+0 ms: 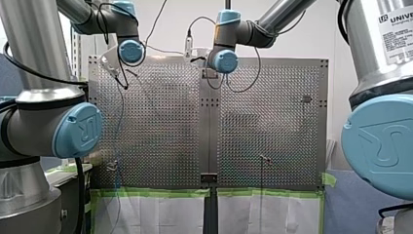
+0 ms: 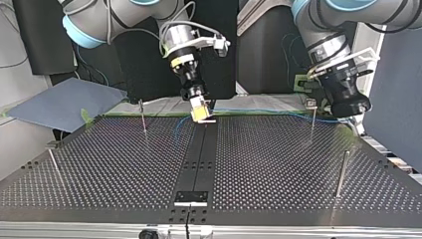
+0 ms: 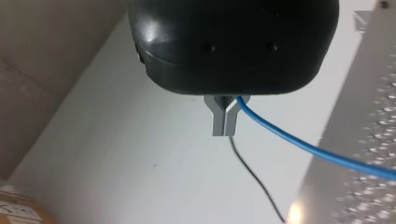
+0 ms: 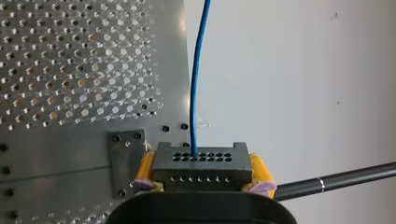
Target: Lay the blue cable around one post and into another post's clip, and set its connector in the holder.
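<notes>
You have the right gripper [image 4: 202, 185] clamped on the dark perforated connector block [image 4: 201, 164], yellow pads either side, at the edge of the perforated metal desk [image 4: 70, 56]. The thin blue cable [image 4: 195, 84] runs straight ahead from it to the left gripper [image 3: 225, 125], which is pinched narrow on it. Judgement: the left gripper lies nearer the clip-topped metal post [image 2: 312, 122].

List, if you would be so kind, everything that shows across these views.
perforated table: one, silver, under everything.
posts: four, metal, standing apart on the table.
blue cable: one, running between the two pincers.
connector: one, black, on the cable's end.
bracket: one, black, centre strip's near end, top view.
green tape: strips, along the table's edge.
white sheets: two, beyond the tape.
left pincer: black, metal fingers, shut on blue cable.
right pincer: yellow pads, shut on connector.
</notes>
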Robot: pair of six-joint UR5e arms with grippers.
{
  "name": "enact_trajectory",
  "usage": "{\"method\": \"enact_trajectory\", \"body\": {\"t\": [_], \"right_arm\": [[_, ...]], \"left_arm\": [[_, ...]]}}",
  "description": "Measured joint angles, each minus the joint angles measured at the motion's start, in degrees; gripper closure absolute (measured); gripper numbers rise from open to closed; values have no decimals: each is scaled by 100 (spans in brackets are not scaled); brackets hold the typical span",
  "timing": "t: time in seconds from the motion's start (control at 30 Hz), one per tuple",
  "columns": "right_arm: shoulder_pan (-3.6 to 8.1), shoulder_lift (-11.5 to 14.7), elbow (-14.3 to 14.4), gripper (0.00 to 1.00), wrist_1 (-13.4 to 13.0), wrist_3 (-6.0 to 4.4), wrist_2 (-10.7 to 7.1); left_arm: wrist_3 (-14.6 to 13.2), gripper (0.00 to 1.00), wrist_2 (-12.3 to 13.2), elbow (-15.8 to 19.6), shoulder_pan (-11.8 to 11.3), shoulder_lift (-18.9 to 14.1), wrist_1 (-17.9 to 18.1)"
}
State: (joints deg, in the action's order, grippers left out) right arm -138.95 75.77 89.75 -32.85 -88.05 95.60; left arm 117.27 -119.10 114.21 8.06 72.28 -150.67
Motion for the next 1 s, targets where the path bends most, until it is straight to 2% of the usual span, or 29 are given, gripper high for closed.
{"method": "enact_trajectory", "body": {"t": [0.2, 0.33, 0.7, 1.0], "right_arm": [[-65, -184, -277, 100, 52, 12, -12], [-115, -276, -451, 100, 46, 8, -4], [-194, -425, -776, 100, -24, 19, 54], [-204, -634, -1003, 100, -33, 16, 82]], "left_arm": [[146, 100, 301, -13, -302, -286, -72], [152, 100, 493, -13, -494, -284, -32], [132, 100, 1043, -44, -1044, 184, 236], [240, 100, 1472, -374, -1472, 611, 384]]}}
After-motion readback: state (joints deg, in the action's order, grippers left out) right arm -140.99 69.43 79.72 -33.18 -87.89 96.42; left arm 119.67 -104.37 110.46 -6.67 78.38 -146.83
